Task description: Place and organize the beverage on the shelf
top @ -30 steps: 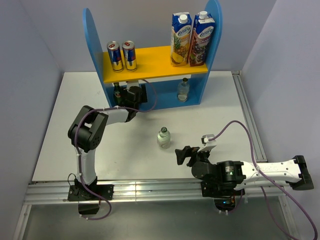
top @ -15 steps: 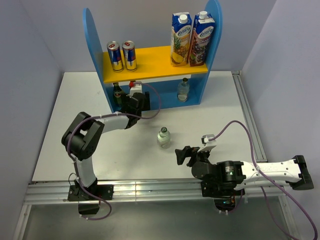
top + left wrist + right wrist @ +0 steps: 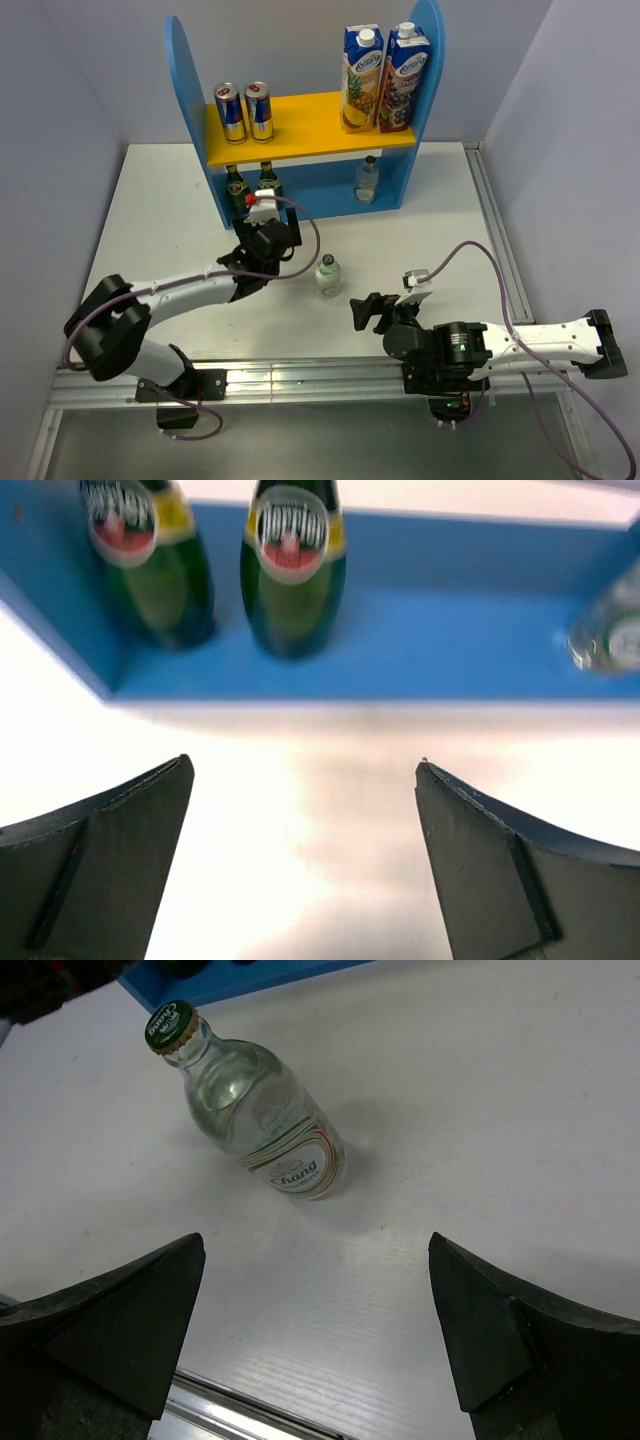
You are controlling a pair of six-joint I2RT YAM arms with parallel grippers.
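White counter; left gripper drawn back from the shelf, jaws apart, empty.
Just released, the second green bottle stands beside the first green bottle on the shelf's lower level; the clear bottle waits before the shelf, near the spread right gripper.

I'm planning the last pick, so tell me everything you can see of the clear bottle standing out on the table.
The clear bottle is small and looks like see-through glass, with a green crimped cap and a white-and-gold label reading Chang low on its body. Its cap is on, and it stands upright on the white table, in front of the shelf and off it. Only the table touches it. The right gripper, open, faces it from nearby.
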